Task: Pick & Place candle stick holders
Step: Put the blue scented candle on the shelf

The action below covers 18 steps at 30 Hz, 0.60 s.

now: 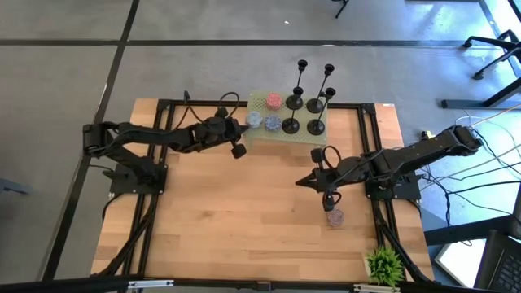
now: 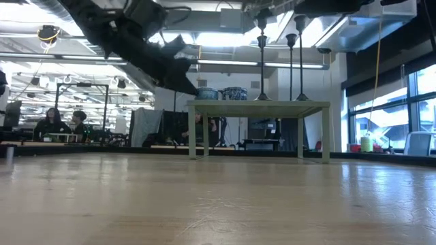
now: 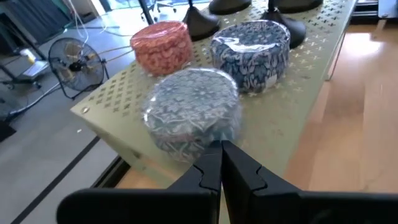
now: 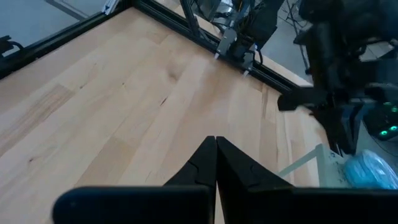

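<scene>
Four black candle stick holders (image 1: 295,103) (image 1: 316,106) (image 1: 291,125) (image 1: 315,126) stand on their round bases on a pale green perforated stand (image 1: 259,136) at the table's far middle. Their stems (image 2: 261,54) rise above the stand (image 2: 259,105) in the low view. My left gripper (image 1: 244,129) (image 3: 222,155) is shut, its tips at the stand's left end right before a pale blue patterned tin (image 3: 193,112). My right gripper (image 1: 301,181) (image 4: 216,143) is shut and hangs over bare wood right of centre, holding nothing. My left gripper's shut fingertips (image 3: 211,163) point slanting down at the near lower side of the pale blue tin (image 3: 205,142), which sits on the stand. I cannot tell whether they touch it.
On the stand with the holders sit a red tin (image 3: 163,45) (image 1: 273,101) and a dark blue tin (image 3: 252,53) (image 1: 273,124). Another small tin (image 1: 334,217) lies on the wood near the right arm's base. A green plant (image 1: 384,264) stands at the near right corner.
</scene>
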Each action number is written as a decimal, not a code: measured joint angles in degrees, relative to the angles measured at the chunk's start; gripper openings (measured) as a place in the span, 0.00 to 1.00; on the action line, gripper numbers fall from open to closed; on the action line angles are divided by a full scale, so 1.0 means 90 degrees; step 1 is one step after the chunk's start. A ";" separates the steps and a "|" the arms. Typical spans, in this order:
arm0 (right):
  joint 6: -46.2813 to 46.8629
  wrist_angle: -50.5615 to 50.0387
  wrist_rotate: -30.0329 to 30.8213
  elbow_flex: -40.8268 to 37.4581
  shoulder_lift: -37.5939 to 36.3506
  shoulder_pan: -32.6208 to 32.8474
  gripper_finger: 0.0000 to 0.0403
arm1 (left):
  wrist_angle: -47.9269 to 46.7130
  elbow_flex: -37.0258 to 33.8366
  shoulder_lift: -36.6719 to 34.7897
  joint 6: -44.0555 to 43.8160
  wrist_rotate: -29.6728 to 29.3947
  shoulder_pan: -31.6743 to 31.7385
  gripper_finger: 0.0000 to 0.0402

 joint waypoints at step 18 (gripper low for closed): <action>-0.0001 0.0021 -0.0010 0.0000 0.0000 -0.0077 0.01 | -0.0326 0.1017 0.0939 0.0403 0.0388 0.0525 0.00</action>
